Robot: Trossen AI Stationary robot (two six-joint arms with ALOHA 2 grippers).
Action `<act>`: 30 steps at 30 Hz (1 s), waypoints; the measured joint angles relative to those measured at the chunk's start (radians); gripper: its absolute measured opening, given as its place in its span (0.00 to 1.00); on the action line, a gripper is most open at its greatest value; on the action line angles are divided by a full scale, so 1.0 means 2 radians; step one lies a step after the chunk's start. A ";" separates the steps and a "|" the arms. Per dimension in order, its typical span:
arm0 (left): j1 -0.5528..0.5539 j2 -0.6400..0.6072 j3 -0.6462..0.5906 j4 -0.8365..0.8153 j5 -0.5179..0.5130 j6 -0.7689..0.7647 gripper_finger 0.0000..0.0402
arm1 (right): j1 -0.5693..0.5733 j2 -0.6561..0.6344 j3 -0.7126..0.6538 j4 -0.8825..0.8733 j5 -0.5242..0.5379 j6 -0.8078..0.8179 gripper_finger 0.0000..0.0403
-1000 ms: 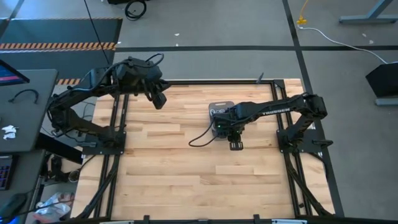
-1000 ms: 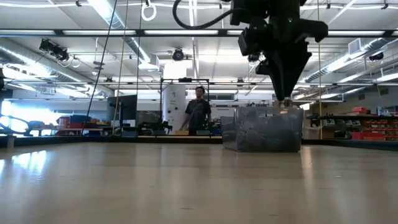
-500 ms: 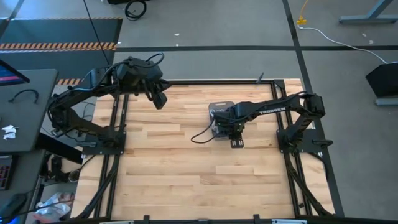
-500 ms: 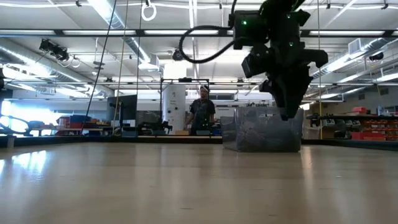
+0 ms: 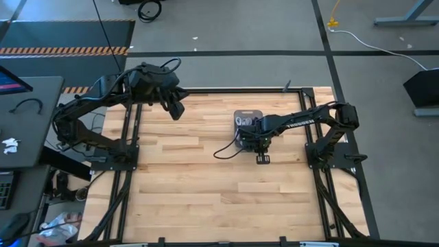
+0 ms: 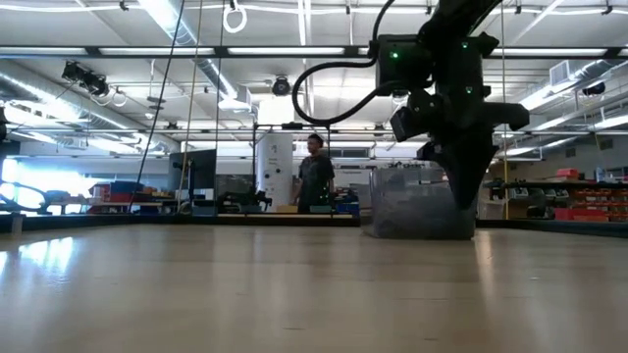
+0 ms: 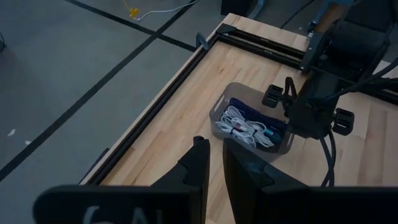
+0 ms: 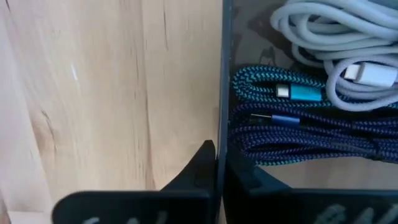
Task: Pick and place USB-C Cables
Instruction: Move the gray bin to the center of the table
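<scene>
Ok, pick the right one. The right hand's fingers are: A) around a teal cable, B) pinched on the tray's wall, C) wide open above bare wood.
B: the right hand has one finger either side of the tray wall, cables untouched inside.

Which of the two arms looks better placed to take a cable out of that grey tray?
The right one, probably. Its gripper hangs at the tray edge, with the cables close ahead. The left gripper waits near the table's far left edge, well away.
</scene>
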 joint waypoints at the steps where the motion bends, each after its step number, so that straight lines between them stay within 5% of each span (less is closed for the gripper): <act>1: 0.000 0.000 0.000 0.000 0.000 0.000 0.13 | 0.000 0.000 0.001 0.000 0.001 -0.002 0.03; 19: 0.000 0.000 0.000 0.000 0.000 -0.014 0.13 | 0.001 0.002 0.012 0.049 0.003 -0.120 0.01; 30: 0.000 0.000 0.000 0.002 0.000 -0.023 0.13 | 0.045 0.002 0.061 0.014 -0.096 -0.184 0.01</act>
